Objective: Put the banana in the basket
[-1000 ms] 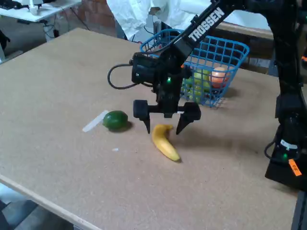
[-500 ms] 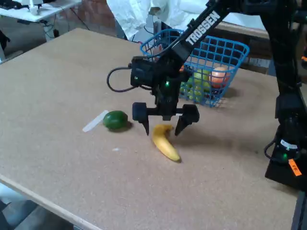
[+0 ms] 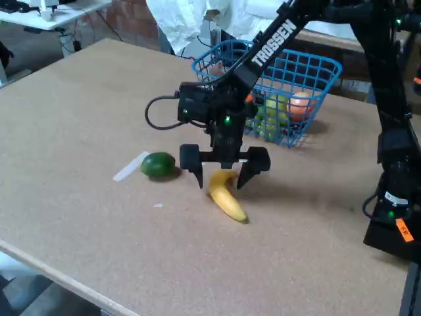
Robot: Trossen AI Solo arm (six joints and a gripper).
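The table is filling the fixed view, and the blue basket is sitting at its far side, holding what look like fruits. The gripper is hanging with its fingers spread wide, straddling the far end of the banana, apparently not clamping it. The green fruit is lying just left.

Black arm lettered "TROSSEN" in white, looped black cable, green light, dark pointed fingers.
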